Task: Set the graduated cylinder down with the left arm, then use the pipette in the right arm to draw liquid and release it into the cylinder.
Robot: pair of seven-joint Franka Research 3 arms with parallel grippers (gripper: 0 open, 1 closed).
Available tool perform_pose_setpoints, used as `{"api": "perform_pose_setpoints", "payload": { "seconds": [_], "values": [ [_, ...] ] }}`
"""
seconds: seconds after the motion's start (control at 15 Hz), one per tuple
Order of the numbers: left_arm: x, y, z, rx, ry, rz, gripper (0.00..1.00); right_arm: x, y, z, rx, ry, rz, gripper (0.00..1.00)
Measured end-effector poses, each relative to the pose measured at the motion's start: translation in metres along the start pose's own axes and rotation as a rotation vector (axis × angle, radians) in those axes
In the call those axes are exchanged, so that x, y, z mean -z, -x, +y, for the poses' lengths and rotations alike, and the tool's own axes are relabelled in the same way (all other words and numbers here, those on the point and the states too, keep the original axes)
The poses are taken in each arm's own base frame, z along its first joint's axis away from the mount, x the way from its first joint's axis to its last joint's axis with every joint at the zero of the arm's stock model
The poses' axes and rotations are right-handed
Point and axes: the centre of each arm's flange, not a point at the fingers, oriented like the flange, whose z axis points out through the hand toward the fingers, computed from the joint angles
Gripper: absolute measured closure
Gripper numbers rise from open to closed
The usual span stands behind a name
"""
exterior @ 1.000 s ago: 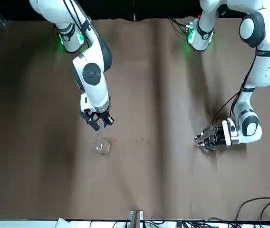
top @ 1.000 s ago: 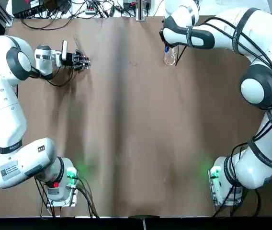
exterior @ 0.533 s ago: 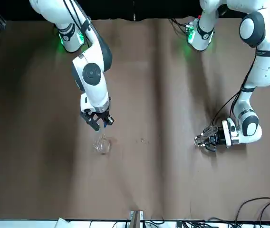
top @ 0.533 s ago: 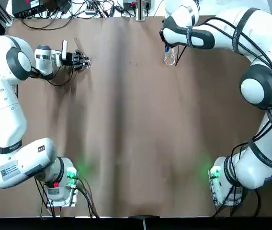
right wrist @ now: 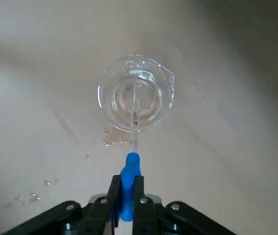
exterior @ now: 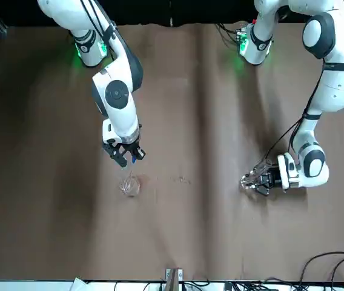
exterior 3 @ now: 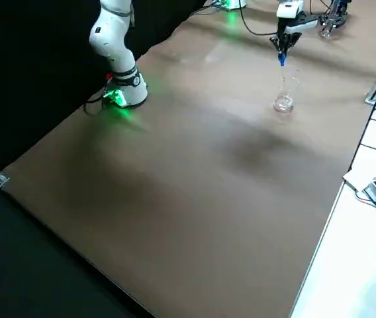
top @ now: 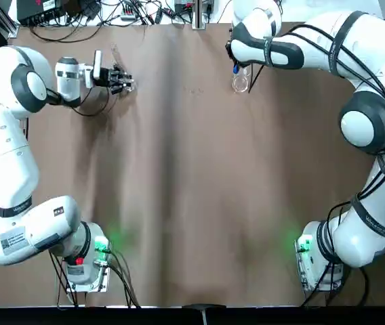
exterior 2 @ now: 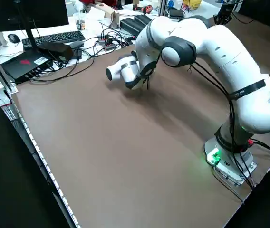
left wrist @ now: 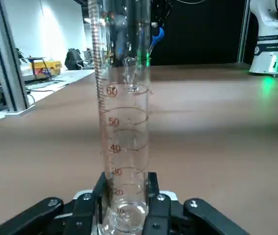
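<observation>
Since a second ago, our left gripper [top: 126, 81] has shifted slightly farther across the table, fingers clamped low on the upright graduated cylinder [left wrist: 124, 147], wrist horizontal near the surface. Our right gripper [right wrist: 125, 192] hangs vertically, pinching the pipette [right wrist: 130, 169] above the beaker [right wrist: 135, 93], ready to draw.

A clear beaker [right wrist: 135, 94] stands upright on the brown worktop [top: 192, 203], with small droplets [right wrist: 29, 196] scattered just beside it; a keyboard [exterior 2: 54, 37], a monitor [exterior 2: 25, 9] and tangled cables [exterior 2: 92, 47] crowd the far edge
</observation>
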Motion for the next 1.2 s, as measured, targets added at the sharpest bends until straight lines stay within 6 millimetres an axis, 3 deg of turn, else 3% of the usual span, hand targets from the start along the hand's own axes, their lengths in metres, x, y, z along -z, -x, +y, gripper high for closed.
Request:
{"api": "perform_pose_setpoints", "payload": {
  "seconds": [0.2, 0.33, 0.8, 1.2],
  "values": [
    [-0.047, -0.017, -0.007, -0.003, 0.032, -0.018, 0.66, 0.0, 0.0, 0.0, 0.0, 0.002, -0.001, 0.87],
    [-0.089, -0.027, -0.009, -0.013, 0.045, -0.028, 0.66, 0.0, 0.0, 0.0, 0.0, 0.003, -0.001, 0.87],
    [-0.209, -0.055, 0.001, 0.027, 0.044, -0.05, 0.66, 0.0, 0.0, 0.0, 0.0, 0.003, 0.0, 0.87],
    [-0.27, -0.073, 0.012, 0.047, -0.004, -0.063, 0.66, 0.0, 0.0, 0.0, 0.0, 0.004, -0.001, 0.87]
  ]
}}
